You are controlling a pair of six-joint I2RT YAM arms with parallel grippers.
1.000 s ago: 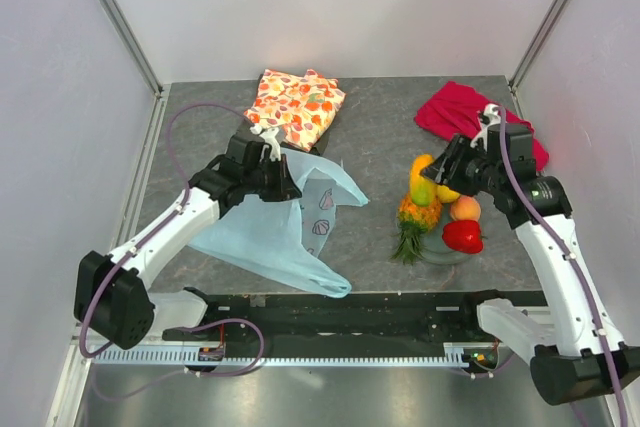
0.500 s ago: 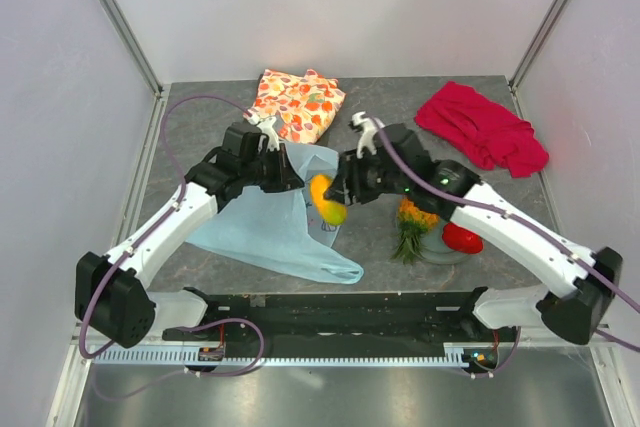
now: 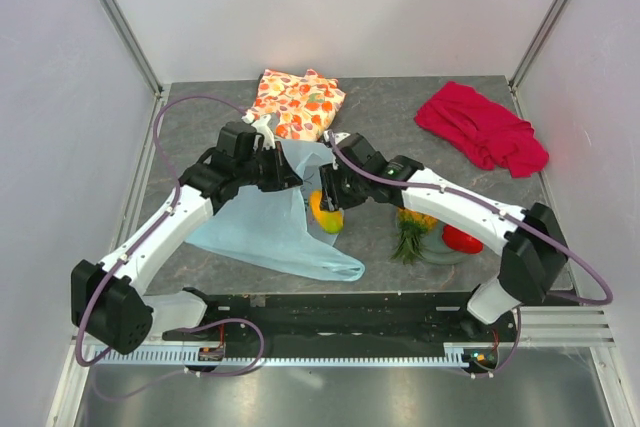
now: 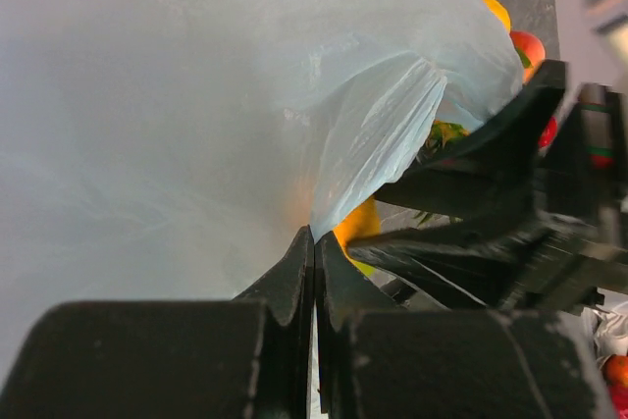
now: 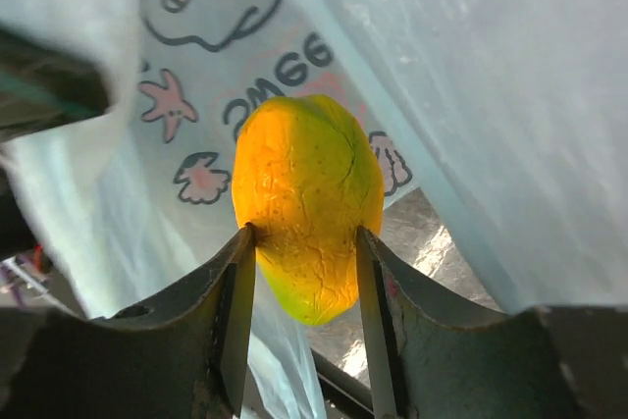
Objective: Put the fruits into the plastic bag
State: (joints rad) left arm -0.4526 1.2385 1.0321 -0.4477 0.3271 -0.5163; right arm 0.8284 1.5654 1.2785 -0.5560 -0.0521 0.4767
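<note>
The light-blue plastic bag (image 3: 268, 235) lies left of centre. My left gripper (image 3: 277, 163) is shut on its upper edge, and in the left wrist view the thin film (image 4: 177, 95) runs between the closed fingers (image 4: 294, 277). My right gripper (image 3: 328, 197) is shut on a yellow mango (image 3: 326, 214) at the bag's mouth. In the right wrist view both pads touch the mango (image 5: 306, 193), with the printed bag wall (image 5: 196, 95) right behind it. The pineapple (image 3: 409, 231) and red pepper-like piece (image 3: 462, 239) rest by the plate (image 3: 440, 254). The other fruits are hidden behind my right arm.
An orange floral cloth (image 3: 295, 105) lies at the back, just behind my left gripper. A red cloth (image 3: 485, 132) is crumpled at the back right. My right forearm (image 3: 450, 205) stretches across above the plate.
My right arm has carried the mango from above the plate leftward and down to the bag's mouth. My left gripper kept hold of the bag's edge and shifted slightly.
</note>
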